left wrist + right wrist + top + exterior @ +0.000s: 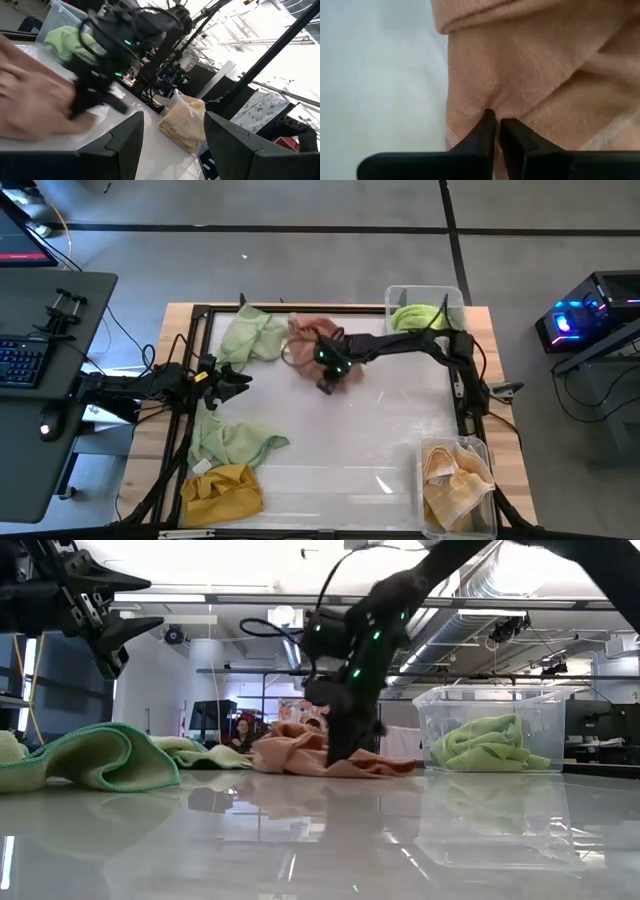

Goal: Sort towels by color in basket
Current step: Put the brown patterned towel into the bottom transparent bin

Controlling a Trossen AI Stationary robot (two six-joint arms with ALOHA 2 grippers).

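Note:
A dusty pink towel (308, 338) lies bunched on the table's far middle. My right gripper (496, 117) stands on its near edge, pointing down, and is shut on it. My left gripper (240, 380) is open and hangs raised (152, 602) over the table's left part. It is between two pale green towels, one on the far side (255, 335) and one on the near side (235, 442). A mustard yellow towel (220, 492) lies at the near left corner. A bright green towel (420, 315) sits in the far right bin. My right gripper pinches a small raised fold (490, 102) of the pink towel between its two fingertips (512, 131), close to the towel's near edge. It comes from above, pointing down (345, 745). Creases run out from the pinch. The towel still lies on the table (300, 755).
A clear bin (458, 295) stands at the far right corner. A second clear bin (487, 448) at the near right holds yellow and peach towels (452, 480). Bare white table (380, 430) spreads between them. A desk with a keyboard (20, 360) stands to the left.

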